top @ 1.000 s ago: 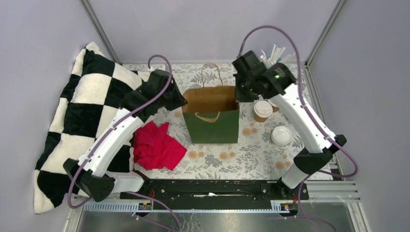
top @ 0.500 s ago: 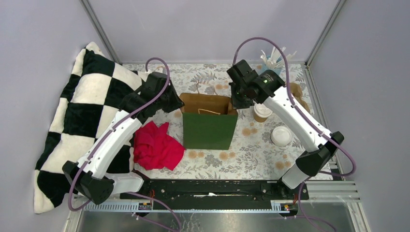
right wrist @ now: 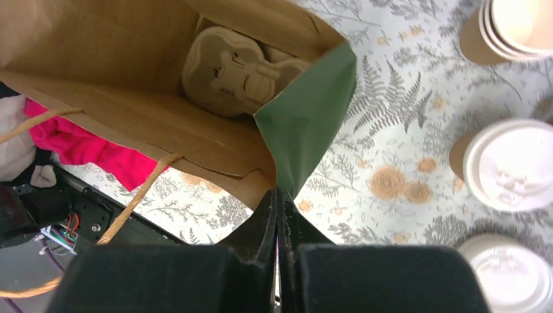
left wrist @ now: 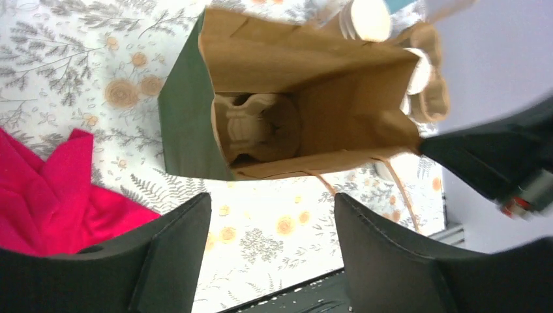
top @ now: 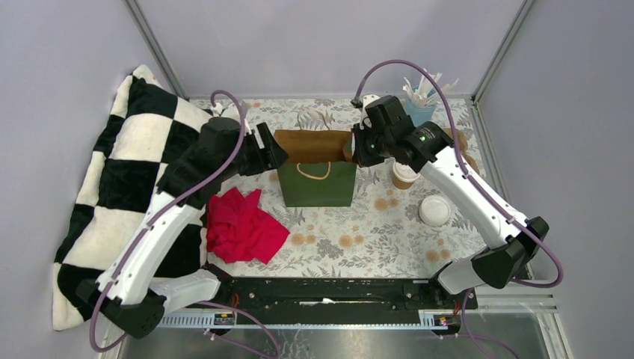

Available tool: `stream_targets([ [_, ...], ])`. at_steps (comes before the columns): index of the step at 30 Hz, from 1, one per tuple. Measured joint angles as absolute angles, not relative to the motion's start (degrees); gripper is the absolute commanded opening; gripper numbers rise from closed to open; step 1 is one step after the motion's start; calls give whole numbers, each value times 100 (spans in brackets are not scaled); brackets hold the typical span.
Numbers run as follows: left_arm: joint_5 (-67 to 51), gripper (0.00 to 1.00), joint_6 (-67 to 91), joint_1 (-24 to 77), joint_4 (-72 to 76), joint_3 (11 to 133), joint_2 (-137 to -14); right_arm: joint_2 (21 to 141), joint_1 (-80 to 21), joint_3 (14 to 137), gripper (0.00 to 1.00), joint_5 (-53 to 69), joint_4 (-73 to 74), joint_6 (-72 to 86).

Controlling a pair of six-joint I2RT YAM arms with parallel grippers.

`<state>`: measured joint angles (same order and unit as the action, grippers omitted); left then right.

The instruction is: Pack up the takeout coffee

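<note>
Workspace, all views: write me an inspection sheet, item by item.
Surface: floral tablecloth, flat.
Job's things: green bag standing, mouth open; near lidded cup and far lidded cup stand outside, to its right.
Clutter: tan moulded carrier inside the bag; red cloth, checkered cushion, blue cup of sticks, stacked open cups.
Grippers: right pincer shut on the bag's rim; left pincer open beside the bag, holding nothing.
Cables: purple cables loop above both arms, clear of the bag.
Surroundings: plain walls; nothing else seen.
</note>
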<state>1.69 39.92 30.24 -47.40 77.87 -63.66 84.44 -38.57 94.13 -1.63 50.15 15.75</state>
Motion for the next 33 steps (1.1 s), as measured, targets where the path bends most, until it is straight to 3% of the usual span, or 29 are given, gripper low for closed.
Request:
stream_targets([
  [4, -93, 79, 3234, 3020, -4797, 8309, -6191, 8444, -3680, 9299, 3, 281, 4615, 1236],
  [9, -169, 89, 2200, 3013, -4453, 9194, -6632, 8519, -3647, 9767, 41, 276, 4980, 1365],
  [12, -329, 94, 1697, 3004, -4254, 9266, -7008, 8538, -3645, 10322, 52, 69, 5336, 1555],
  [17, -694, 95, 1017, 2880, -4150, 9719, -8274, 8224, -3645, 10558, 59, -108, 5655, 1737],
  [22, -1100, 91, 733, 2602, -4143, 10193, -9223, 7837, -3645, 10245, 62, -102, 5826, 1870],
  [25, -1201, 88, 727, 2504, -4136, 10422, -9439, 7749, -3645, 10134, 64, -104, 5874, 1920],
  [29, -1461, 79, 775, 2473, -3929, 10447, -9435, 7749, -3636, 10082, 77, -237, 5959, 1990],
  [33, -1806, 84, 810, 2473, -3667, 10444, -9435, 7754, -3603, 9942, 84, -294, 5964, 2003],
])
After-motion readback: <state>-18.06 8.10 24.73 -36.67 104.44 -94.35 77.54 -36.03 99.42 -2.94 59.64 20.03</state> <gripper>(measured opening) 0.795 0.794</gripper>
